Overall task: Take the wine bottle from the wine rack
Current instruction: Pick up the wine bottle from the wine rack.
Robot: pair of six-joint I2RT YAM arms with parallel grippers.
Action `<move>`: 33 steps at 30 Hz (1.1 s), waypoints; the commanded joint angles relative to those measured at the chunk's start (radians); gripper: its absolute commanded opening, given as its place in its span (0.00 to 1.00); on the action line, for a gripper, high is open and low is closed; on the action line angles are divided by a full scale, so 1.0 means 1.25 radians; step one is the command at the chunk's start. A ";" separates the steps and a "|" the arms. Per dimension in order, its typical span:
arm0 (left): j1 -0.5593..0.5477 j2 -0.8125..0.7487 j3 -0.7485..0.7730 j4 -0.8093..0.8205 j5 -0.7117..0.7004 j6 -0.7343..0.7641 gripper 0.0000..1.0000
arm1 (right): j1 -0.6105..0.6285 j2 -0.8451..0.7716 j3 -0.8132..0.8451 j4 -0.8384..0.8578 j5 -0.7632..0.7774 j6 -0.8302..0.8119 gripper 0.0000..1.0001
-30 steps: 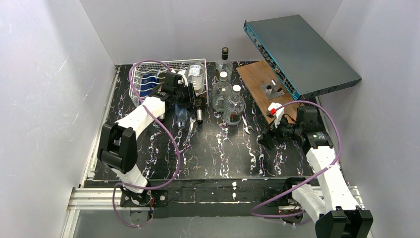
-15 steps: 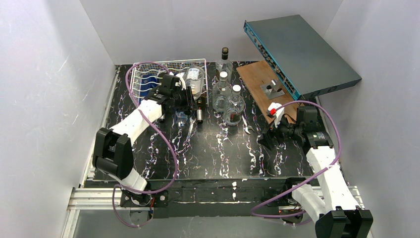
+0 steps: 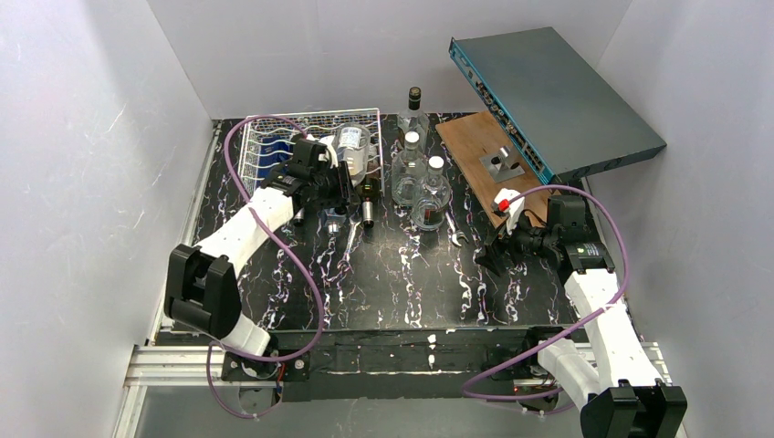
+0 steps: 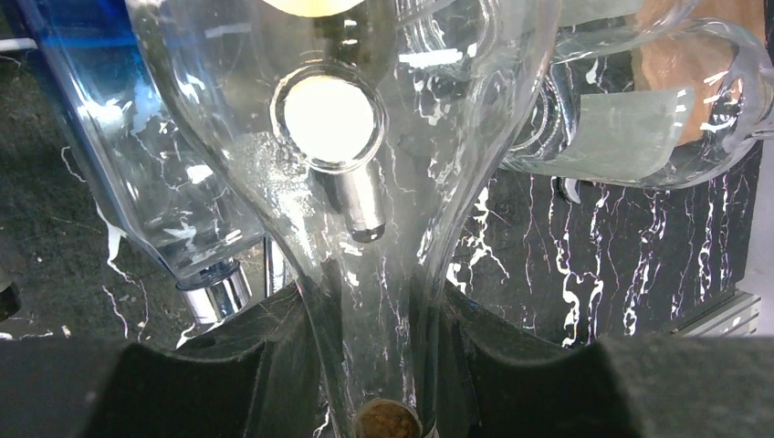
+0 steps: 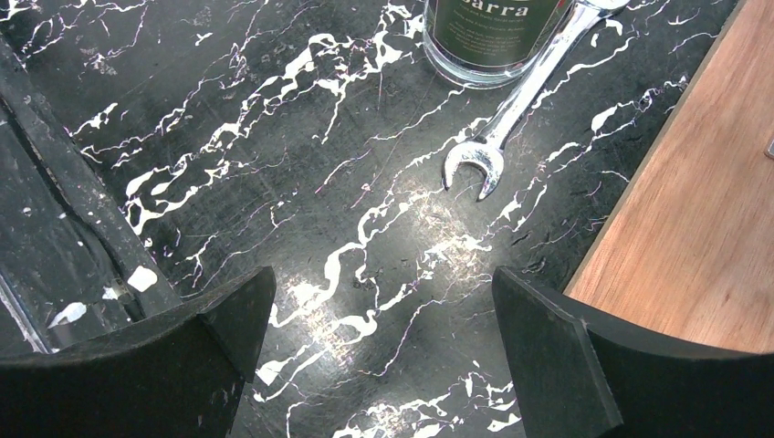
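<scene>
left gripper (image 3: 339,179) has shifted the wine bottle (image 3: 350,140) a little to the left at the right end of the wine rack (image 3: 274,128)

since the earlier top frame the bottle, still on its side with its label showing, has shifted a little to the left. the left arm's elbow has shifted toward the near left. right arm unchanged.

fingers: in the left wrist view the left gripper (image 4: 379,365) is clenched on the clear neck, one finger (image 4: 228,374) on either side and the cork end nearest the palm. the right gripper (image 3: 497,255) stands released and spread wide over the table (image 5: 347,228) near a wrench (image 5: 511,119), holding nothing.

governing relation: the bottle's long axis runs out and upward from the fingers, neck nearest, body and base farthest. a blue bottle (image 4: 119,137) lies just beside it in the rack. whether the glass body touches the wire cannot be told.

judgement: the left arm is engaged and the right is well apart. withdrawal should go up and toward the near side, so the wide body clears the wire rim and the blue bottle.
</scene>
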State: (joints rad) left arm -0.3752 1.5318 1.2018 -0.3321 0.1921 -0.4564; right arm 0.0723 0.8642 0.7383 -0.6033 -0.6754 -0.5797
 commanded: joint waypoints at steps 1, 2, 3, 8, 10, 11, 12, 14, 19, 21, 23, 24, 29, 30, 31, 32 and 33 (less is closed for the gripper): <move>0.008 -0.106 0.024 0.110 -0.015 0.033 0.00 | -0.004 -0.005 0.002 0.004 -0.018 -0.007 0.98; 0.008 -0.109 0.025 0.109 -0.014 0.034 0.00 | -0.004 -0.006 0.002 0.004 -0.018 -0.008 0.98; 0.007 -0.112 0.024 0.107 -0.013 0.035 0.00 | -0.004 -0.006 0.001 0.004 -0.019 -0.009 0.98; 0.008 -0.127 0.023 0.100 -0.008 0.036 0.00 | -0.004 -0.004 0.002 0.004 -0.019 -0.009 0.98; 0.007 -0.133 0.021 0.099 -0.007 0.035 0.00 | -0.004 -0.004 0.002 0.003 -0.019 -0.008 0.98; 0.007 -0.136 0.020 0.099 -0.007 0.034 0.00 | -0.004 -0.005 0.002 0.004 -0.019 -0.009 0.98; 0.007 -0.139 0.019 0.099 -0.007 0.034 0.00 | -0.004 -0.004 0.002 0.003 -0.019 -0.009 0.98; 0.008 -0.142 0.018 0.098 -0.008 0.034 0.00 | -0.004 -0.003 0.002 0.004 -0.019 -0.009 0.98; 0.008 -0.153 0.016 0.097 -0.002 0.028 0.00 | -0.004 -0.004 0.002 0.004 -0.019 -0.009 0.98; 0.008 -0.158 0.017 0.098 0.000 0.026 0.00 | -0.004 -0.004 0.002 0.003 -0.019 -0.009 0.98; 0.008 -0.164 0.018 0.096 0.003 0.025 0.00 | -0.004 -0.005 0.002 0.003 -0.019 -0.010 0.98; 0.008 -0.166 0.019 0.094 0.005 0.025 0.00 | -0.004 -0.005 0.002 0.003 -0.020 -0.010 0.98; 0.008 -0.180 0.016 0.090 0.016 0.018 0.00 | -0.004 -0.005 0.002 0.003 -0.020 -0.010 0.98; 0.008 -0.184 0.014 0.091 0.018 0.016 0.00 | -0.005 -0.005 0.002 0.003 -0.020 -0.009 0.98; 0.008 -0.187 0.012 0.091 0.019 0.013 0.00 | -0.004 -0.005 0.001 0.003 -0.020 -0.009 0.98; 0.008 -0.190 0.009 0.093 0.021 0.011 0.00 | -0.005 -0.005 0.001 0.002 -0.020 -0.009 0.98; 0.008 -0.193 0.008 0.094 0.023 0.010 0.00 | -0.005 -0.004 0.002 0.002 -0.020 -0.009 0.98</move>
State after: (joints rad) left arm -0.3717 1.4250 1.1839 -0.4145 0.1974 -0.4706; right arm 0.0719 0.8646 0.7383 -0.6033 -0.6777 -0.5804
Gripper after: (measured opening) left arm 0.373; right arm 0.983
